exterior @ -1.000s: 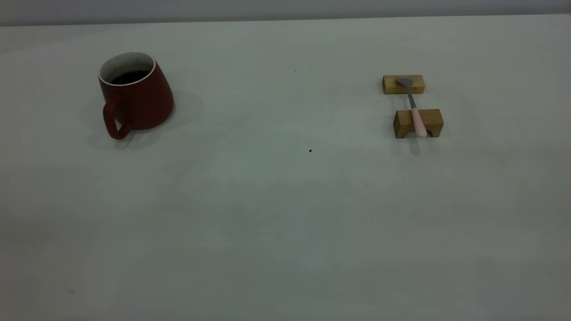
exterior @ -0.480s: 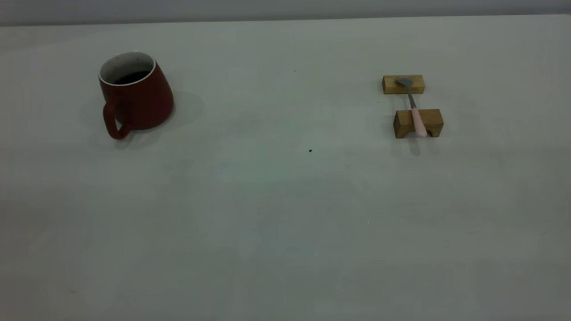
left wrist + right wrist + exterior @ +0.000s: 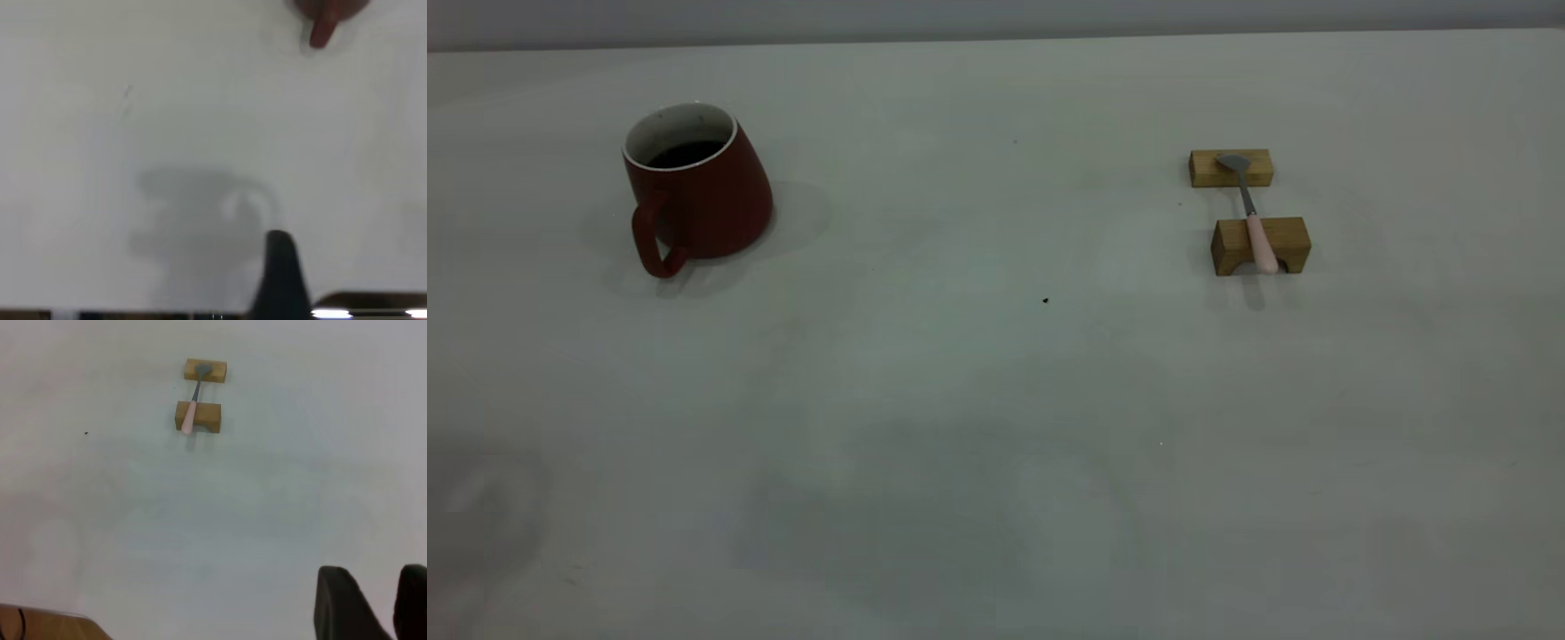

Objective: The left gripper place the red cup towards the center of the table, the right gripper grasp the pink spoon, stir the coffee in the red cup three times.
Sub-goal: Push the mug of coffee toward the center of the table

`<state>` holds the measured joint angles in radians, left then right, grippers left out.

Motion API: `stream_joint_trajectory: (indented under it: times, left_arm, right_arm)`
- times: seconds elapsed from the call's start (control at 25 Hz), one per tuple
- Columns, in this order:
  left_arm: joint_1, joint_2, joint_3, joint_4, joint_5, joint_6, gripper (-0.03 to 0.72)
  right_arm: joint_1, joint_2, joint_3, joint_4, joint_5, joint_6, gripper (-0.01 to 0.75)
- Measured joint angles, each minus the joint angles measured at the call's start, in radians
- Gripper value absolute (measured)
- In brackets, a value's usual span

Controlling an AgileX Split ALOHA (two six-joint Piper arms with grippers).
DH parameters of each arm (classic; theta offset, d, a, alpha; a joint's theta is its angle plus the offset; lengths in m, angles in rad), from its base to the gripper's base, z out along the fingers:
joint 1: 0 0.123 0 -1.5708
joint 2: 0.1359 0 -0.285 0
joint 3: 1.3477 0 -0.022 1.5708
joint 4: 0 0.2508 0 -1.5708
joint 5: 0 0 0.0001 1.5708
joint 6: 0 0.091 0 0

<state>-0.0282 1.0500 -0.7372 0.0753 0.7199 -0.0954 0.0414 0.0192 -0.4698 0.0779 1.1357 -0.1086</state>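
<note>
The red cup [image 3: 698,191] stands upright at the table's [image 3: 996,427] far left with dark coffee [image 3: 687,154] inside, its handle toward the camera. In the left wrist view only its handle [image 3: 323,27] and part of its body show, far from my left gripper [image 3: 353,273]. That gripper is open: one dark finger [image 3: 280,273] shows and no second one is beside it. The pink spoon [image 3: 1254,222] lies across two wooden blocks at the far right, bowl on the farther block. My right gripper [image 3: 380,600] hangs well short of the spoon [image 3: 192,410], open by a narrow gap and holding nothing. Neither gripper shows in the exterior view.
The spoon rests on a flat wooden block [image 3: 1231,168] and a notched wooden block [image 3: 1261,245]. A tiny dark speck [image 3: 1046,300] marks the table's middle. A brown edge [image 3: 47,623] shows at a corner of the right wrist view.
A faint shadow has spread over the near left part of the table in the exterior view. The cup, spoon and blocks have not moved.
</note>
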Motion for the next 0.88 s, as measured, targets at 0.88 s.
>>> stream_joint_trajectory:
  times: [0.88]
  left_arm:
    - [-0.084,0.963,-0.377,-0.011,-0.351,0.034,0.676]
  right_arm:
    - [0.0,0.0,0.0,0.0,0.0,0.0,0.237]
